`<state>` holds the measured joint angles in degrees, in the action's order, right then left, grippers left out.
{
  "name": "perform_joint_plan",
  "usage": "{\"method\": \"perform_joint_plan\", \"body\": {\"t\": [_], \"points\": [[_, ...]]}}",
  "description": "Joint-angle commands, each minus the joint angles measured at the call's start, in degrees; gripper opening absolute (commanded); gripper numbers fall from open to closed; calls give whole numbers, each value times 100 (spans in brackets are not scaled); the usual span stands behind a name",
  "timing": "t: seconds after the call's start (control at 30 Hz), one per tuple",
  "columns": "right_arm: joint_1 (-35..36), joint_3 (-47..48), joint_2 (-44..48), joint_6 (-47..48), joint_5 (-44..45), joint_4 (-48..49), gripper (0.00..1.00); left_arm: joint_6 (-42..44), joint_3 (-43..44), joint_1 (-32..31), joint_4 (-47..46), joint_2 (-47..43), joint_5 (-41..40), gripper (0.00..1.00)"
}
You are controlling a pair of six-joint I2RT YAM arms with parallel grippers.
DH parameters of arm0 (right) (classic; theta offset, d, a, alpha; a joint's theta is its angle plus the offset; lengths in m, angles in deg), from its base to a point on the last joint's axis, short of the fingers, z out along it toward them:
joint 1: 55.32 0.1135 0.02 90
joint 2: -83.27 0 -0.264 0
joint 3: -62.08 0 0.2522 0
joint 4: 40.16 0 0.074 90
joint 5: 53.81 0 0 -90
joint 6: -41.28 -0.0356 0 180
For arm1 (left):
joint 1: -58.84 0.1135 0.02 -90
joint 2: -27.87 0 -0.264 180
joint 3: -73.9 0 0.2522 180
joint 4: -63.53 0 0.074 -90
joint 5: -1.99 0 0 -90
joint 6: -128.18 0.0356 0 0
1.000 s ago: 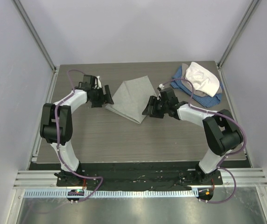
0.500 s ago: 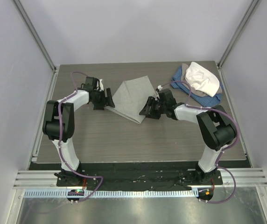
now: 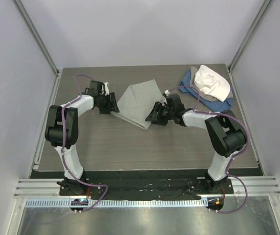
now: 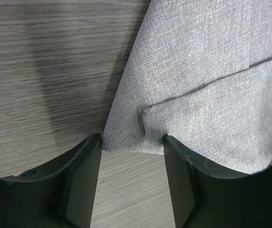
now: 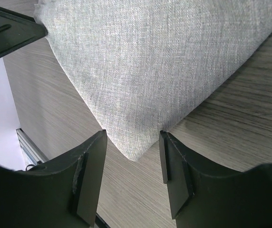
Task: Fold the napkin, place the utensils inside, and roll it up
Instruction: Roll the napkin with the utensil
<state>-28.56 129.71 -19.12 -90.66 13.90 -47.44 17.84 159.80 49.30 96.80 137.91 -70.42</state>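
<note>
Top view first: the napkin [image 3: 137, 102] lies mid-desk as a folded, kite-like shape, one tip pointing away and one toward the arms. The left jaws sit at its left corner, the right jaws at its near right corner. The heaped cloths [image 3: 209, 86] sit well apart at the far right of the desk [image 3: 130, 147], and no utensil shows anywhere.

Left wrist now: the jaws are open, straddling the corner of the napkin [image 4: 198, 90]. Two layers show here, the upper one puckered at the corner. There's the risk: close too shallow and only the top layer gets pinched, so a lift would peel the fold open.

Right wrist: the jaws are spread wide with nothing in them, and the pointed tip of the napkin [image 5: 150, 61] pokes only just between them. Very little cloth to bite, so they could close on air, or shove the tip along the desk and skew the fold
</note>
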Motion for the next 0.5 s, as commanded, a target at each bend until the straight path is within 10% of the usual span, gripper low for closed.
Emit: {"method": "perform_joint_plan", "body": {"t": [0.0, 0.47], "points": [[-4, -8, -18, -8, -101, 275, 55, 135, -59, -13, -263, 26, -27, 57], [-4, 71, 131, 466, -57, 29, 54, 65, -51, -22, -185, 167, 113, 14]]}}
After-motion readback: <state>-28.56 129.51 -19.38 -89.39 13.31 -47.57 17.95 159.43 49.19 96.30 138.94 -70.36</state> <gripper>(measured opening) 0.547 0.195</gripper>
